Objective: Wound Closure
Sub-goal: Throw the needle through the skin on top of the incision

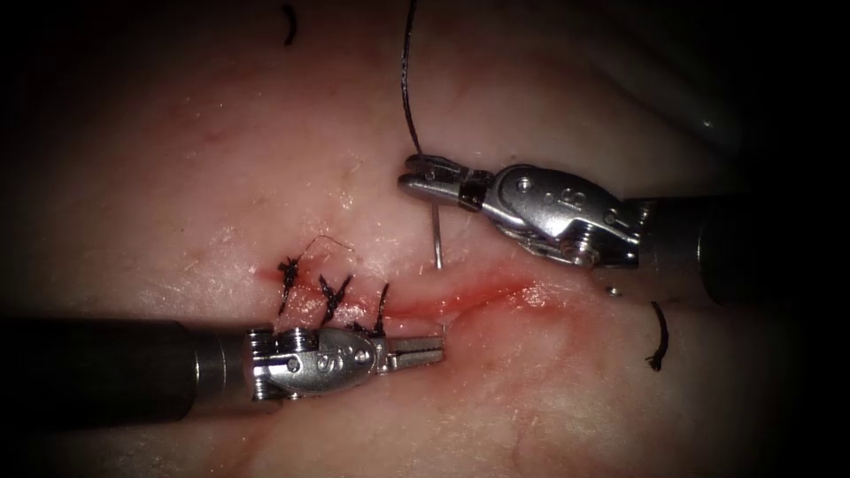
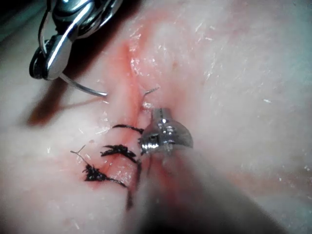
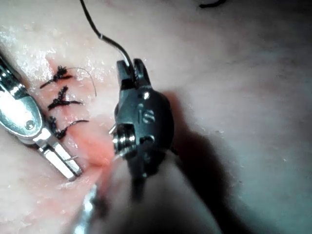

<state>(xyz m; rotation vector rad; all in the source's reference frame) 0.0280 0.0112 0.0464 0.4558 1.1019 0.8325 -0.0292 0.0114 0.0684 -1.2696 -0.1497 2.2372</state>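
Observation:
My right tool (image 1: 425, 173) is shut on the curved needle (image 1: 437, 235) near its thread end, above the cut (image 1: 478, 292). The needle runs down into the tissue (image 1: 549, 389) at the cut's upper edge. In the left wrist view the needle (image 2: 83, 87) enters one edge and its tip (image 2: 151, 91) pokes out of the other edge. My left tool (image 1: 418, 350) lies at the lower edge, jaws slightly open and holding nothing, right beside that tip. Black thread (image 1: 407, 80) rises from the right tool (image 3: 132, 68).
Three black knotted stitches (image 1: 332, 294) close the left part of the cut; the right part gapes with red fluid. Cut ends of thread lie at the upper left (image 1: 288, 24) and at the right (image 1: 660, 336).

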